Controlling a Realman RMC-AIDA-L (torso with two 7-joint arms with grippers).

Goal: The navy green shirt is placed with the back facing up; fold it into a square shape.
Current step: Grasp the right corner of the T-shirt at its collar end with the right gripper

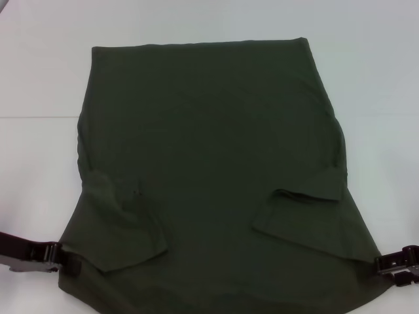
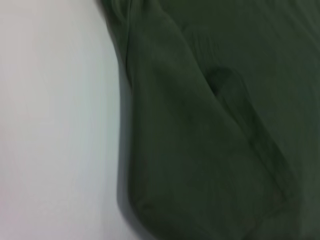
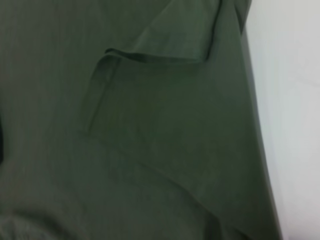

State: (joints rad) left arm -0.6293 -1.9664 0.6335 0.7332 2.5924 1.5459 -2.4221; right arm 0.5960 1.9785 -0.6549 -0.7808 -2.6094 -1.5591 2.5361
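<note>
The navy green shirt (image 1: 209,144) lies spread over the white table, plain side up, with its straight far edge away from me. Both short sleeves are folded inward onto the body, one at the near left (image 1: 124,222) and one at the near right (image 1: 308,212). My left gripper (image 1: 65,260) sits at the shirt's near left corner, touching the cloth edge. My right gripper (image 1: 386,265) is at the near right corner. The left wrist view shows the shirt (image 2: 210,125) side edge with a shadow under it. The right wrist view shows the shirt (image 3: 150,125) with a folded sleeve.
The white table (image 1: 39,78) surrounds the shirt on the left, right and far sides. A faint seam line (image 1: 33,116) crosses the table surface. The shirt's near edge runs out of view at the bottom of the head view.
</note>
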